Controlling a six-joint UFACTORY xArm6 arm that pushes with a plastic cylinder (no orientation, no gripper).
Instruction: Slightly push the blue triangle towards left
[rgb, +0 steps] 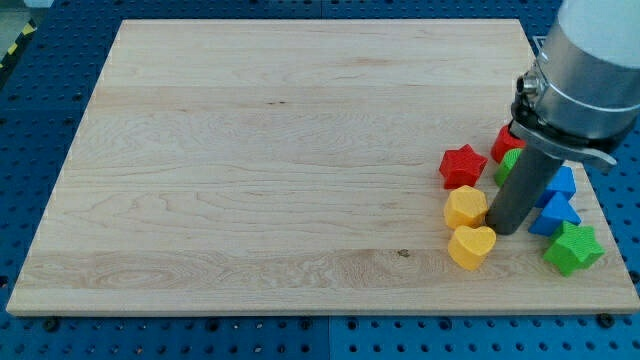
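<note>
Blocks cluster at the wooden board's (250, 150) right side: red star (462, 165), yellow hexagon-like block (465, 207), yellow heart (472, 245), green star (573, 248), plus red (503, 140) and green (508, 160) blocks partly hidden behind the rod. All look like matte plastic. The blue triangle (557, 215) lies just right of my tip (505, 230), a small gap from the rod; another blue block (562, 183) sits above it. The yellow blocks stand immediately left of the tip.
</note>
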